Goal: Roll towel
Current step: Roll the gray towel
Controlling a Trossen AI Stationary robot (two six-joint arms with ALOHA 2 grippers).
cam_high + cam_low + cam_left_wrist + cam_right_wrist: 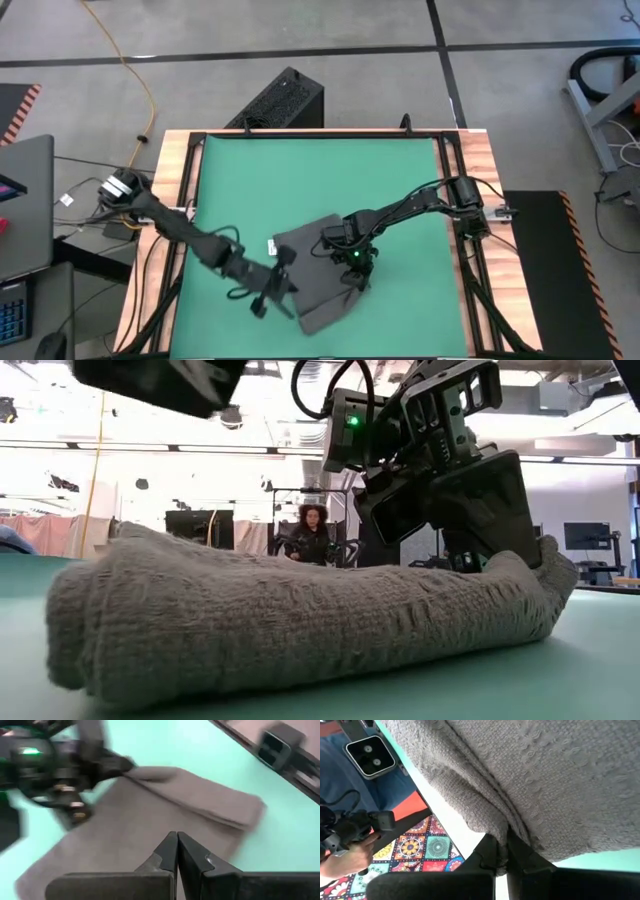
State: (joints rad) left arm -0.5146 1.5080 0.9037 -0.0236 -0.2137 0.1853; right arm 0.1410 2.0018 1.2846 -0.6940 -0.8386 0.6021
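The dark grey towel [318, 305] lies on the green mat [300, 180], near the mat's near edge, with a thick rolled or folded edge [250, 630] facing the low camera. A small white tag [272, 245] shows at its left edge. My right gripper [504, 837] is shut on the towel at its right-hand end [550, 575]. My left gripper [177, 837] is shut and hangs above the towel's left part [287, 282], touching nothing. My right gripper pinches a bunched fold of the towel's edge [509, 827] between its two fingers, with several layers gathered there. The fingers slant down from the table's right side. That end [545, 565] stands slightly raised, and the rest of the towel lies on the mat.
A black frame [180, 200] borders the mat on all sides. A black box [285, 100] stands on the floor beyond the far edge. A laptop [25, 210] sits off to the left. A person [312, 530] sits in the room behind. Bare mat lies far of the towel.
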